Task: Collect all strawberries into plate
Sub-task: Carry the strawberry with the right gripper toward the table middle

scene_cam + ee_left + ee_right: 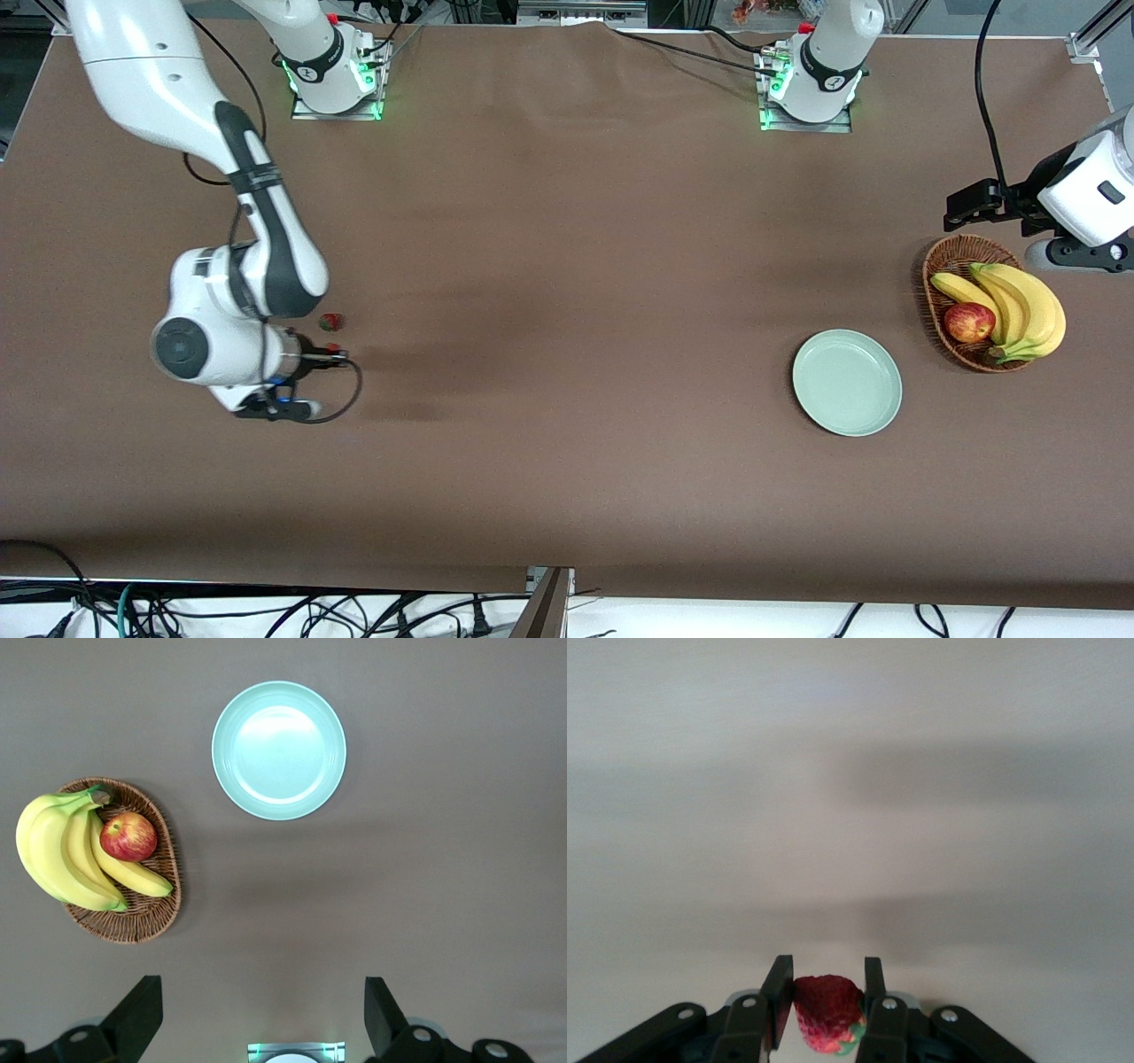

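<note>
Right gripper [824, 1010] pinches one strawberry [827, 1012] over the table's right-arm end.
A second strawberry [330, 322] lies beside it; one empty plate [847, 383]; left gripper [264, 1014] waits, fingers apart.

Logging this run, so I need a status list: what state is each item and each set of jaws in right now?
Right gripper: jaws shut on a small red strawberry.
Second small red strawberry: lying on the brown table, not collected.
Round pale mint-green plate: empty.
Oval brown wicker basket: holds yellow bananas and a red apple.
Left gripper: jaws open, waiting above the basket's end of the table.
</note>
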{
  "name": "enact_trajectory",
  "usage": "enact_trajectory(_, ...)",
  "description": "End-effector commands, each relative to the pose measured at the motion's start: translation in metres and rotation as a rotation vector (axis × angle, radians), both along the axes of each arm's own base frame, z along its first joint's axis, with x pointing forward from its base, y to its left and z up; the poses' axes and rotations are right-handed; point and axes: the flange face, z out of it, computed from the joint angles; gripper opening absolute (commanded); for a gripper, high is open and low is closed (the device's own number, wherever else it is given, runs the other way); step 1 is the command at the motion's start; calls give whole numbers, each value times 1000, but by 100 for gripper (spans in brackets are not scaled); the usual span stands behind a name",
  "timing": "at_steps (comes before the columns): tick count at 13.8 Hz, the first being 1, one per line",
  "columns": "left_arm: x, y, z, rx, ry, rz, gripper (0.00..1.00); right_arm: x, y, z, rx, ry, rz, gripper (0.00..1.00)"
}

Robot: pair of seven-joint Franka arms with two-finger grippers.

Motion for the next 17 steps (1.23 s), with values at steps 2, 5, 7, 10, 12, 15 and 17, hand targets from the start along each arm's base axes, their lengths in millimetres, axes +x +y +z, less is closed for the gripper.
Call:
enact_trajectory(2,0,0,8,19,2,-3,100,-21,114,12,-16,-55,-212,18)
enact_trajectory(5,1,3,9,16,-5,3,100,-57,216,8,18,-122,-385,18)
enact_trajectory(7,0,2,9,19,-2,2,100,-78,270,-2,57,-164,-459,18)
enact_trajectory(10,0,2,9,21,2,0,100,-103,347,-11,114,-192,-479,18)
enact_trajectory(12,-2,2,9,21,10,1,100,-110,374,-17,135,-201,-457,19)
enact_trajectory(15,-2,3,8,20,11,1,100,-126,401,-22,169,-221,-425,20)
enact_trajectory(17,-2,4,9,20,10,2,100,-140,416,-34,188,-226,-457,23)
